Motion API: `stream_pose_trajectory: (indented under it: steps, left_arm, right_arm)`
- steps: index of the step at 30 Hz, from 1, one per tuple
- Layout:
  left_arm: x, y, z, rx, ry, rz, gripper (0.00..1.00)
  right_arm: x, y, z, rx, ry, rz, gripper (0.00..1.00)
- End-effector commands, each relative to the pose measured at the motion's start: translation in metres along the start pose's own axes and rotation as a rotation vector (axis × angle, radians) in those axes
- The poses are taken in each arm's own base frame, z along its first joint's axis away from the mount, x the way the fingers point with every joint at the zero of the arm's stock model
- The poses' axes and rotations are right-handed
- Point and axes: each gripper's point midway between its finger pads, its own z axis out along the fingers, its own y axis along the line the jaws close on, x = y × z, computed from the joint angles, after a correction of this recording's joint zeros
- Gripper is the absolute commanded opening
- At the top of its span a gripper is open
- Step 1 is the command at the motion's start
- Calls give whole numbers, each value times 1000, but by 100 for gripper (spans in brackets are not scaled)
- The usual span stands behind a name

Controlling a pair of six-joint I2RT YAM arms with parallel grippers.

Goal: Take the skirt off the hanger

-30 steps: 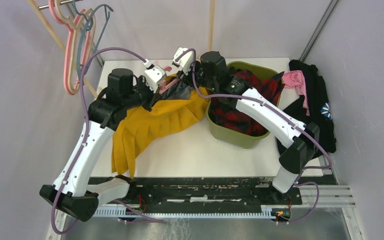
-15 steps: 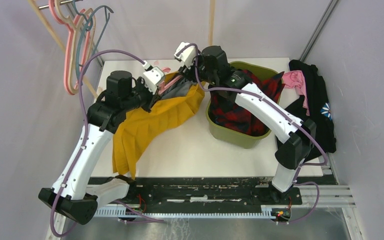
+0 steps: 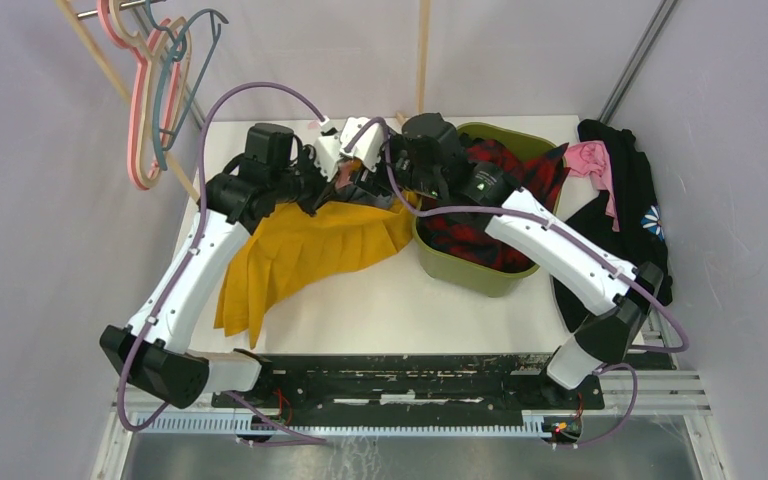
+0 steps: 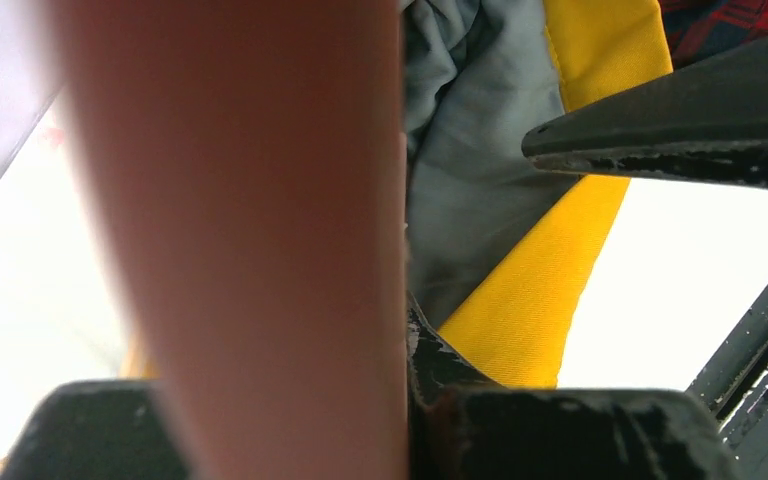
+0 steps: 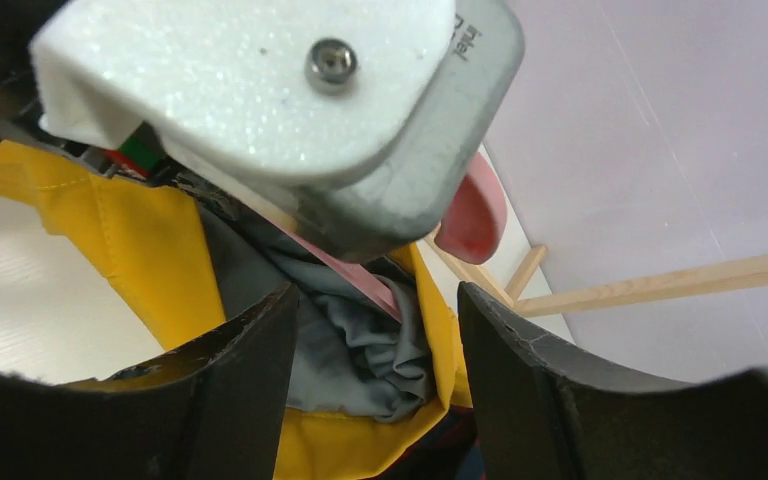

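Nearest the arm bases, seen only from above: mustard skirt (image 3: pixel 300 250) spread flat on the white table (image 3: pixel 390 300), hem toward the front, waistband raised at the far end between both wrists. Too crowded there from overhead to read either jaw.

From the left wrist: left gripper (image 3: pixel 343 172) clamped on the pink hanger (image 4: pixel 240 250), blurred bar pressed against one dark finger (image 4: pixel 440 370), opposite finger also in frame.

From the right wrist: right gripper (image 5: pixel 375 300) spread apart, gripping nothing, with grey lining (image 5: pixel 350 360) and yellow waistband bunched just past the tips.

Beside the skirt, a green bin (image 3: pixel 465 280) of plaid cloth (image 3: pixel 480 225). Farther out, black clothes (image 3: pixel 630 210) at the right edge and spare hangers (image 3: pixel 145 110) at far left.
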Motion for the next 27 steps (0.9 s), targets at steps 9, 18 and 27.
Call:
stream_pose_trajectory:
  steps: [9,18,27]
  left_arm:
    - [-86,-44,-53,234,-321,186,3]
    - [-71,-84,-71,373,-393,202,3]
    - [-102,-84,-97,365,-479,285,3]
  right_arm:
    - [7,14,-8,-42,-12,8,64]
    - [20,16,-8,-37,22,0,63]
    - [80,48,5,-116,168,-8,65]
